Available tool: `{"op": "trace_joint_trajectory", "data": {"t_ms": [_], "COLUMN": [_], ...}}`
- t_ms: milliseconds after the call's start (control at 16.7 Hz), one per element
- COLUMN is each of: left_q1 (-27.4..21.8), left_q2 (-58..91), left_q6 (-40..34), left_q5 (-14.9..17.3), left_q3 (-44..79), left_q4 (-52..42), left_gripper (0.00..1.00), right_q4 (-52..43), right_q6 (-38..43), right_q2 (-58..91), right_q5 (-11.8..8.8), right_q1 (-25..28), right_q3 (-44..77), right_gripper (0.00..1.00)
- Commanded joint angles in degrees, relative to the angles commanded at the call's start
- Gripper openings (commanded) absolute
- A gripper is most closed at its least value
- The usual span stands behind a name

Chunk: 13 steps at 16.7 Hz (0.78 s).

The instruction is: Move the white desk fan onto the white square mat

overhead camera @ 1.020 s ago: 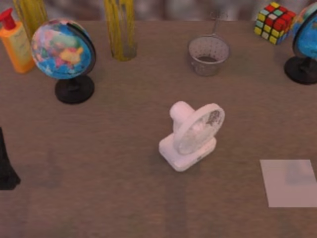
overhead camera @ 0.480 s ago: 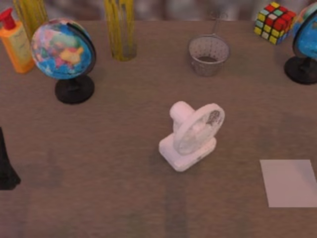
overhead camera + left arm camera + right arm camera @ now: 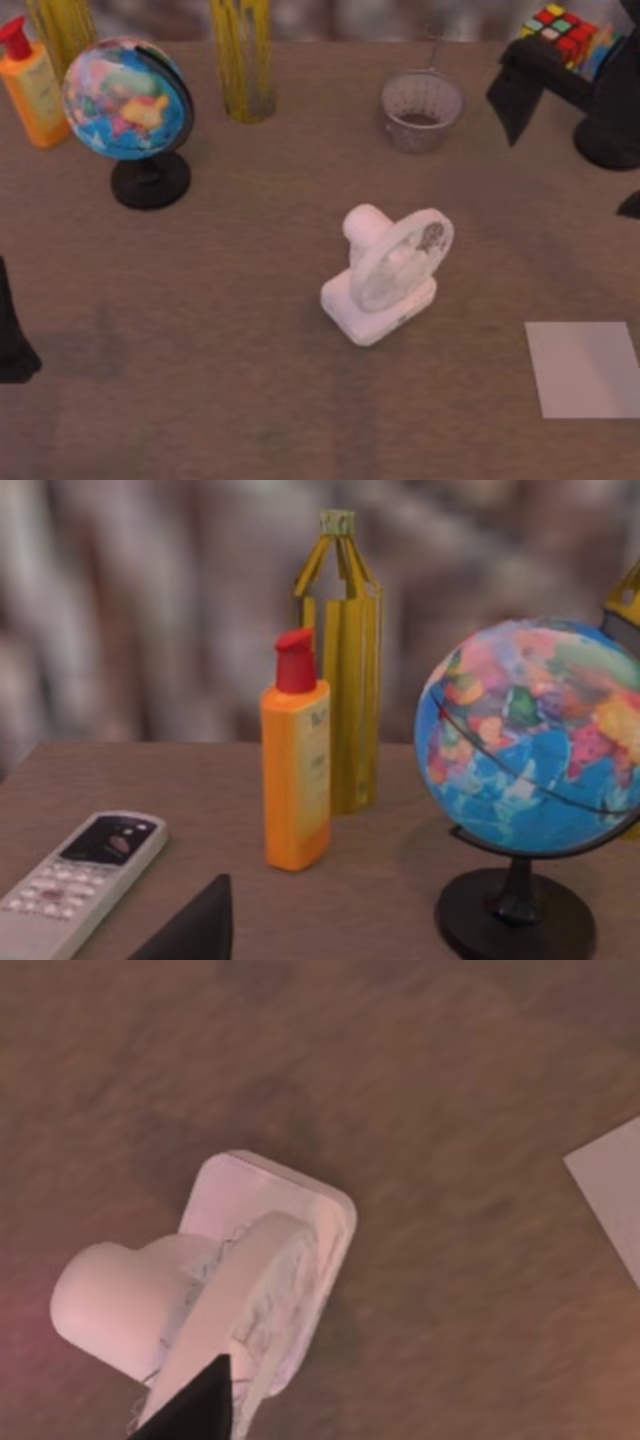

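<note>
White desk fan (image 3: 385,275) stands upright near the middle of the tabletop (image 3: 220,330), with its round grille turned toward the right front corner. We see the white square mat (image 3: 585,368) lying flat at the right edge, well apart from the fan and bare. Our right tool (image 3: 520,90) hangs over the far right corner, in front of the Rubik's cube (image 3: 560,25) and near the wire-mesh strainer (image 3: 421,108); we cannot tell if its fingers are released or clenched. Its wrist view looks down on the fan. Our left arm (image 3: 12,335) stays parked at the left edge, and we cannot tell the state of its tool either.
</note>
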Motion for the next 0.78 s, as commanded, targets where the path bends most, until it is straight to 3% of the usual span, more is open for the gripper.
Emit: {"op": "trace_joint_trajectory", "data": {"t_ms": [420,780], "left_q1": [0.00,0.00], "left_q2": [0.00,0.00], "left_q6": [0.00,0.00], "left_q5": [0.00,0.00], "left_q3": [0.00,0.00], "left_q4": [0.00,0.00], "left_gripper": [1.00,1.00], "right_q4": [-17.46,-23.07], "right_q6": [23.71,31.40], "right_q2": [25.95,34.94], "right_q5": [-2.22,-3.36], "right_q1": [8.67,11.59], "right_q3": [28.39,38.54], "right_gripper": [1.00,1.00]}}
